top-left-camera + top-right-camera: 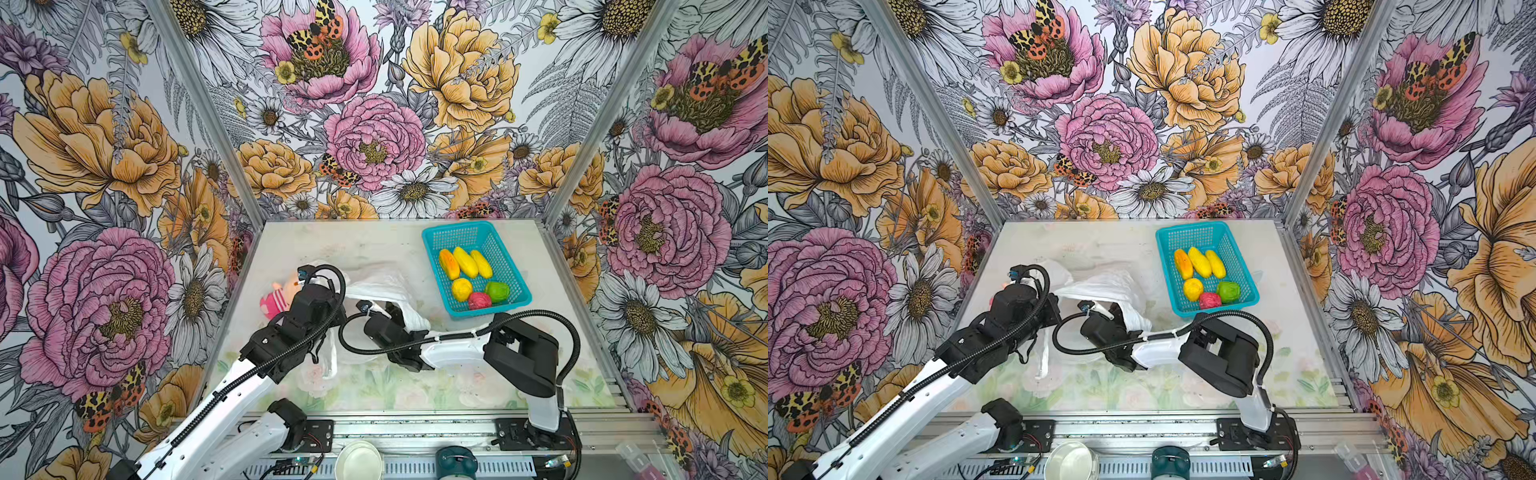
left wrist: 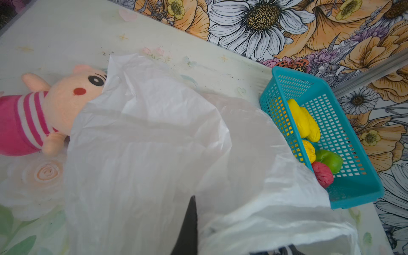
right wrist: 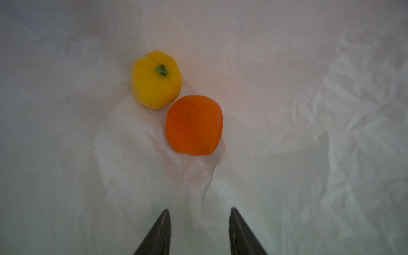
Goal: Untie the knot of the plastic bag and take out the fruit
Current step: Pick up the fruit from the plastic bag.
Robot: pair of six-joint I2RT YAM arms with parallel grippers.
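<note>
The plastic bag [image 1: 382, 282] [image 1: 1108, 282] lies crumpled at mid-table, its mouth toward the arms; the knot does not show in any view. My left gripper [image 2: 195, 198] is shut on the plastic bag's film [image 2: 154, 143], which covers one finger. My right gripper [image 3: 199, 212] is open inside the bag [image 3: 309, 110], with nothing between its fingers. Ahead of it lie two pieces of fruit: a round yellow one [image 3: 155, 80] and an orange one [image 3: 194, 124], touching. More fruit lies in the teal basket [image 1: 432, 232]: three elongated pieces [image 1: 465, 262], a yellow [image 1: 461, 289], a red [image 1: 479, 300], a green [image 1: 497, 291].
A pink-striped plush doll [image 1: 276, 301] [image 2: 33, 114] lies left of the bag, its face partly under the film. The basket [image 2: 353, 194] stands at the back right near the wall. A white bowl [image 1: 358, 461] sits below the front rail.
</note>
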